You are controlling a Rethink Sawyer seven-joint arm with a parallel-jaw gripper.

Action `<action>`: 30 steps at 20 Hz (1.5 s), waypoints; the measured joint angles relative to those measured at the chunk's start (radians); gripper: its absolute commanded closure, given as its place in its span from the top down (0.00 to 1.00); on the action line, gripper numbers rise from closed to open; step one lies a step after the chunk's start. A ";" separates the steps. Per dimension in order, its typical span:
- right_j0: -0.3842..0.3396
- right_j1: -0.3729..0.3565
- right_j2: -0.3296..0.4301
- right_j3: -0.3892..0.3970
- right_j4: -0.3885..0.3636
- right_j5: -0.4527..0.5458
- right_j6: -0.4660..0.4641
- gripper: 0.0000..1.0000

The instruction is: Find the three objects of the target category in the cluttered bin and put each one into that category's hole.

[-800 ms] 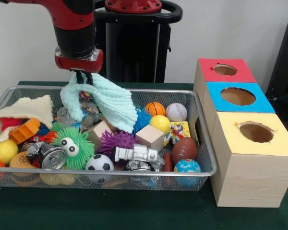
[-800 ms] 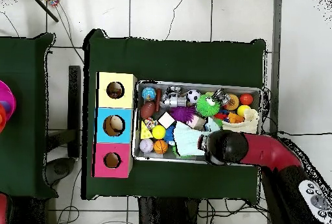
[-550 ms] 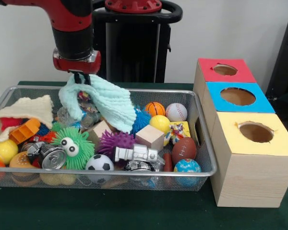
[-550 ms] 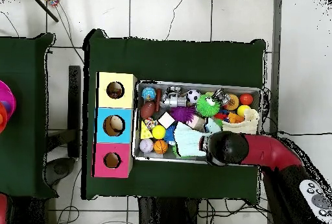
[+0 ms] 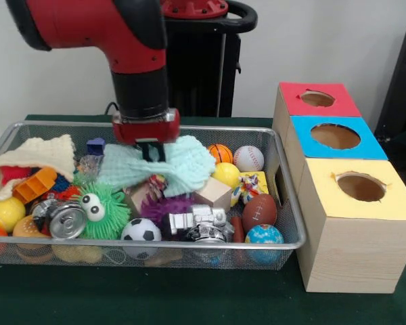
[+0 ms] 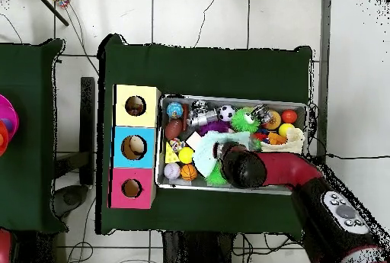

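Cloth, mint green (image 5: pixel 166 166), lies spread across the middle of the wire bin (image 5: pixel 284 203), draped over the toys there; a second, cream cloth (image 5: pixel 37 154) sits bunched in the bin's corner farthest from the boxes. The hand (image 5: pixel 149 150) sits right on top of the mint cloth and appears pinched on a fold of it, though the tips are half buried in the fabric (so the grip is a judgement). The overhead view shows the arm reaching over the bin with the cloth (image 6: pixel 206 153) under its end.

Step in hand, as judged: dragging this cloth aside within the bin to uncover the toys under it. Which hole belongs to cloths cannot be told.

To do it well, the pull should stay high enough that the hanging corners do not drag the purple spiky ball (image 5: pixel 168 206) or wooden cube (image 5: pixel 213 193) along.
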State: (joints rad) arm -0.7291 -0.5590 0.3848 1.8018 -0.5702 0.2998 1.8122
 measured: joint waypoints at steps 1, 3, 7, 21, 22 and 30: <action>0.029 0.004 -0.023 0.000 -0.005 -0.071 0.001 0.00; 0.087 0.007 -0.068 0.003 -0.002 -0.197 0.001 0.00; 0.244 0.003 -0.184 0.023 0.038 -0.528 0.001 0.00; 0.453 -0.001 -0.367 0.040 0.182 -0.824 0.001 0.00; 0.453 -0.001 -0.375 0.040 0.182 -0.812 0.001 0.00; 0.441 0.000 -0.396 0.035 0.179 -0.793 0.001 0.00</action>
State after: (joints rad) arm -0.2885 -0.5594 -0.0111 1.8368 -0.3907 -0.4930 1.8133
